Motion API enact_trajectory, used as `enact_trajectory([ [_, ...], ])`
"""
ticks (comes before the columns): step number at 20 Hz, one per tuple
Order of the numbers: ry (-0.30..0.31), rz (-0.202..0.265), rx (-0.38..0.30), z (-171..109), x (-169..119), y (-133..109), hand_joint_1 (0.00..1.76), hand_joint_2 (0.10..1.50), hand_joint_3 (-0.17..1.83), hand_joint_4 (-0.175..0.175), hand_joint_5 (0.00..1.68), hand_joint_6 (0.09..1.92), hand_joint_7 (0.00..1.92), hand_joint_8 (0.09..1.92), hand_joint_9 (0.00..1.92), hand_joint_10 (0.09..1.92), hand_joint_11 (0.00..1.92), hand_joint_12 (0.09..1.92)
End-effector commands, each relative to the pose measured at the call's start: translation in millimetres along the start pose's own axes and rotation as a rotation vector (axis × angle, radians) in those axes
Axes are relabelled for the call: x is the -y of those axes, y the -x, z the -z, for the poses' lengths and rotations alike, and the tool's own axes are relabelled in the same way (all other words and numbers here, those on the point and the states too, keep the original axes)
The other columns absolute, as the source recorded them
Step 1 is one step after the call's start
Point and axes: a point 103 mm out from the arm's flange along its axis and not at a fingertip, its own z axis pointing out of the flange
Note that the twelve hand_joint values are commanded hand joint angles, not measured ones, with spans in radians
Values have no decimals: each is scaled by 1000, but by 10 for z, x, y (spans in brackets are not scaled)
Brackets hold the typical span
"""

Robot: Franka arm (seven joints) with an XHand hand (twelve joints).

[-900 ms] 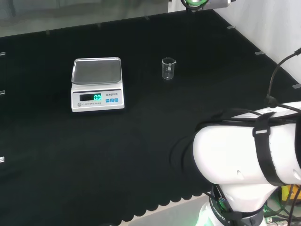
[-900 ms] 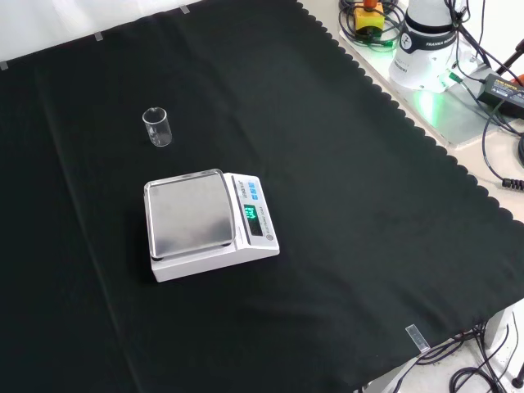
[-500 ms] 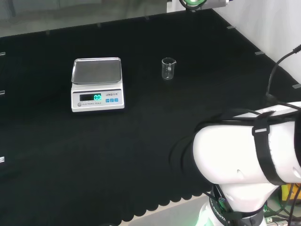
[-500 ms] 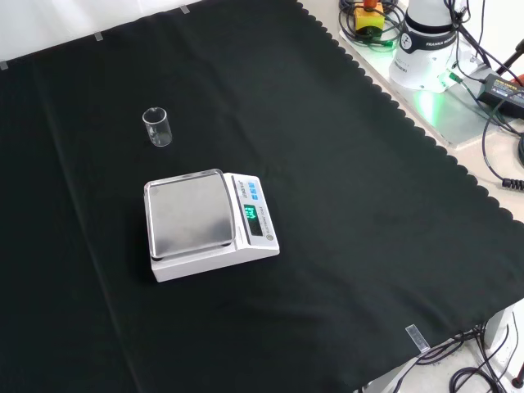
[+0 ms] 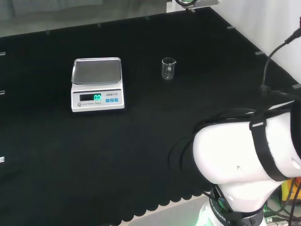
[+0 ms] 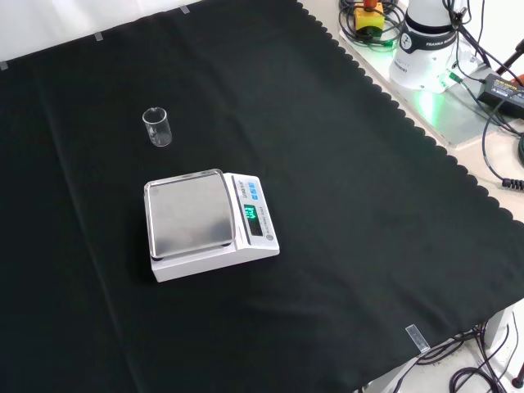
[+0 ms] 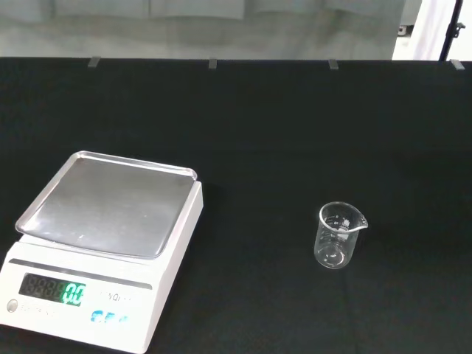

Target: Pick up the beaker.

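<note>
The beaker (image 5: 168, 68) stands upright on the black cloth (image 5: 141, 141) of the tabletop, its long axis vertical and its open mouth up. In the head view it is to the right of the scale (image 5: 97, 84), well apart from it and level with the scale's pan. In the front view the beaker (image 6: 157, 127) sits farther off than the scale (image 6: 209, 223) and a little to the left of it. In the wrist view the beaker (image 7: 340, 234) has a small pouring lip on its rim, on the side facing away from the scale (image 7: 103, 243). It is clear glass or plastic with faint markings on its wall that are too small to make out; it looks empty, though the clear wall makes that hard to judge.

The scale has a bare metal pan and a lit green display on its front face. In the wrist view its near corner is cut off by the picture's edge.

The arm (image 5: 244, 155) is a big white link at the lower right of the head view, with a black strap and cable across it; its base (image 6: 430, 41) stands at the upper right of the front view, beyond the cloth's scalloped edge, and is cut off by the picture's top. I cannot tell how the hand's fingers stand.
</note>
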Motion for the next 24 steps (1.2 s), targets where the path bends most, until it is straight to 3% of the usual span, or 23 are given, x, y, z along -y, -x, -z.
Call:
enact_trajectory([
  [1,-11,5,25,-122,-411,-72,197,883,372,-5,0,87,0,89,0,499,0,1288],
  [4,-40,-12,16,-227,-618,-67,197,901,334,-7,8,87,0,113,0,528,0,1288],
  [7,-45,-46,23,-310,-790,-33,197,917,300,-19,140,87,22,177,0,561,0,1280],
  [10,-30,-68,31,-382,-932,15,227,943,247,-35,338,87,113,476,55,800,7,1375],
  [13,-47,-96,35,-458,-1069,54,261,952,229,-40,414,87,147,658,168,877,99,1472],
  [16,-71,-118,21,-568,-1200,138,300,953,224,-40,425,87,144,708,218,882,174,1464],
  [24,-146,-120,2,-993,-1677,211,325,949,222,-32,325,87,2,696,64,898,75,1496],
])
